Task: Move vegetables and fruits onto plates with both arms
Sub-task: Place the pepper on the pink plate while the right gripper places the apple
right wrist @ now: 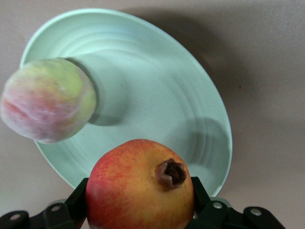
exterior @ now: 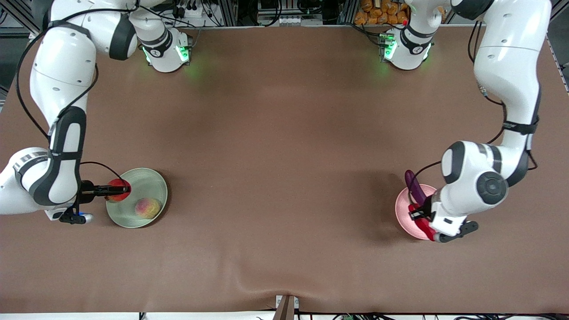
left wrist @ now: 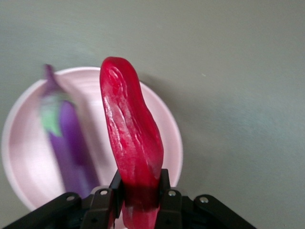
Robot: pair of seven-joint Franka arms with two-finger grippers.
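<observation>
My right gripper [exterior: 116,191] is shut on the red-orange fruit [exterior: 119,188] and holds it over the rim of the mint green plate [exterior: 146,178]; the fruit fills the jaws in the right wrist view [right wrist: 140,186]. The pinkish-yellow peach [exterior: 148,207] lies on that plate [right wrist: 157,95], also seen in the right wrist view [right wrist: 46,100]. My left gripper [exterior: 422,218] is shut on the red chili pepper [left wrist: 131,138] and holds it over the pink plate [exterior: 402,209]. The purple eggplant [exterior: 414,186] lies on the pink plate [left wrist: 164,124], also seen in the left wrist view [left wrist: 69,143].
The brown table [exterior: 284,155] stretches wide between the two plates. Both arm bases stand at the table's edge farthest from the front camera. A small bracket [exterior: 286,306] sits at the table's near edge.
</observation>
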